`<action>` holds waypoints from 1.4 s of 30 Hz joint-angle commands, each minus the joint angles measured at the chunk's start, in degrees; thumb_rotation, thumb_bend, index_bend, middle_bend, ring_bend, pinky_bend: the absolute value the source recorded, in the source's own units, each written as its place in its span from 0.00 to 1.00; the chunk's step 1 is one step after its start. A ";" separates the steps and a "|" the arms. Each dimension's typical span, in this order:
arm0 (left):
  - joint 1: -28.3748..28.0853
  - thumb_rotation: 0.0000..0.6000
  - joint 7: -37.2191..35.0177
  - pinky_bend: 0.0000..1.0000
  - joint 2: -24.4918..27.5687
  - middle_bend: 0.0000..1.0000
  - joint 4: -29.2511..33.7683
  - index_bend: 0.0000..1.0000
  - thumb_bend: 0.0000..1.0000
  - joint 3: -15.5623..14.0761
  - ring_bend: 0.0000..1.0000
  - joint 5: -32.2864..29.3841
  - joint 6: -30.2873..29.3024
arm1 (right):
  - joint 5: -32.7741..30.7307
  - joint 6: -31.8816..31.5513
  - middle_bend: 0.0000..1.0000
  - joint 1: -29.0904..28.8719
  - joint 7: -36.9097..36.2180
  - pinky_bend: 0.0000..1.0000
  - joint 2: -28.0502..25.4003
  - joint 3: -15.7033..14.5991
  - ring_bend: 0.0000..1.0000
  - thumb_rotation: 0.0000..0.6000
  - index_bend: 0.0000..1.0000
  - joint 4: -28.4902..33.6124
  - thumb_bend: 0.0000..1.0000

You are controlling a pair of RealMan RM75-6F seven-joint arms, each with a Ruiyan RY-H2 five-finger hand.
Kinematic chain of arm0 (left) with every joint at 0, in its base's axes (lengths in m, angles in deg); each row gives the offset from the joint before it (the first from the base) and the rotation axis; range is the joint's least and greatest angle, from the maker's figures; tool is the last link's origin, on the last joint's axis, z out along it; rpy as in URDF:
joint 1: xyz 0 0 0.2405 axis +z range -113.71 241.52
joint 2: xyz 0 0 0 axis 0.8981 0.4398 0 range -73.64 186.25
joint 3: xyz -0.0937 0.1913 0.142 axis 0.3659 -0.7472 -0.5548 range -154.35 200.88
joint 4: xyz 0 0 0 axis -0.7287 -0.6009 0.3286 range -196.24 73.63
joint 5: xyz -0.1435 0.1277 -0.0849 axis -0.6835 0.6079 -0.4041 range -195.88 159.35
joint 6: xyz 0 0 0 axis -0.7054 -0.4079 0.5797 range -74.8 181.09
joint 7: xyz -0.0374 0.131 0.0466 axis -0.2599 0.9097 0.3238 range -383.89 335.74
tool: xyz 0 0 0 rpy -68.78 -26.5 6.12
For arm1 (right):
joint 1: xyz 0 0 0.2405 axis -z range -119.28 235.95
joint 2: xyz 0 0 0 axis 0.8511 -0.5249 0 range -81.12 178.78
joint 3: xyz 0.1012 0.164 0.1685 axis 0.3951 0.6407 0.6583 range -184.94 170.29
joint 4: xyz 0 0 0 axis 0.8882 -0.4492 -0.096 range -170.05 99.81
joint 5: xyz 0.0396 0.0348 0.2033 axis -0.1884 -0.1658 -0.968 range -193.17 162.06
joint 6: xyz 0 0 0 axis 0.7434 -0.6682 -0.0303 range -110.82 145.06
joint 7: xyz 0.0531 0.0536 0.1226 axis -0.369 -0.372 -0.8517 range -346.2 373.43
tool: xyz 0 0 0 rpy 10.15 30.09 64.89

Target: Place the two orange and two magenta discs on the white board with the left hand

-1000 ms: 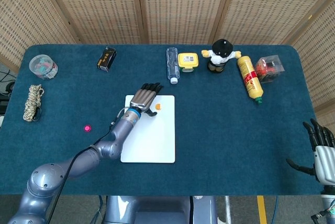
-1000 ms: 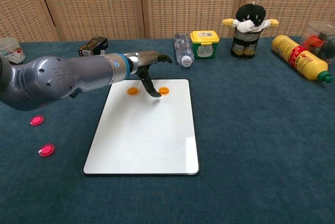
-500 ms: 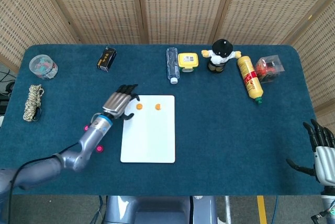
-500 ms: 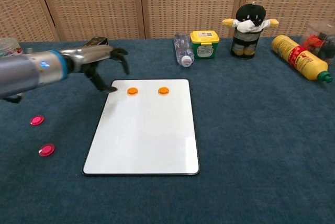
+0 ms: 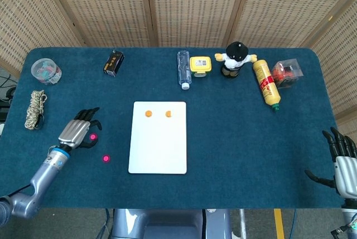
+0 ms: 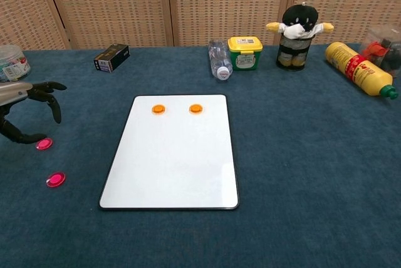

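1. Head view: the left hand [image 5: 78, 132] hovers over the farther magenta disc [image 5: 92, 137], fingers [image 6: 55, 106] curled downward but grasping nothing; contact is hard to judge.
2. Both orange discs [image 5: 148, 113] [image 5: 168, 113] sit on the white board [image 5: 158, 144]; the nearer magenta disc [image 5: 105, 158] lies on the surface [image 5: 234, 133].
3. Risk: such a flat disc may slip from a pinch.
4. The clear jar [image 5: 46, 71] and clear box [image 5: 288, 73] hold small items.
5. The right hand [image 5: 341, 163] rests spread, empty.

White board [image 5: 158, 144] lies flat on the blue counter [image 5: 234, 133], 2 orange discs [image 5: 148, 113] [image 5: 168, 113] side by side near its far edge. 2 magenta discs lie on the counter left of the board: one [image 5: 93, 136] at the left robot hand's fingertips, the other [image 5: 105, 158] nearer the front. Left robot hand [image 5: 77, 132] holds nothing, fingers curved down. Right robot hand [image 5: 341, 161] sits at the lower right corner, fingers spread.
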 commanded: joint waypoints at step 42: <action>2.79 1.00 -3.06 0.00 -7.69 0.00 -13.53 0.43 0.35 1.49 0.00 2.61 3.65 | -0.01 0.05 0.00 0.04 -0.53 0.00 -0.06 0.02 0.00 1.00 0.00 -0.01 0.00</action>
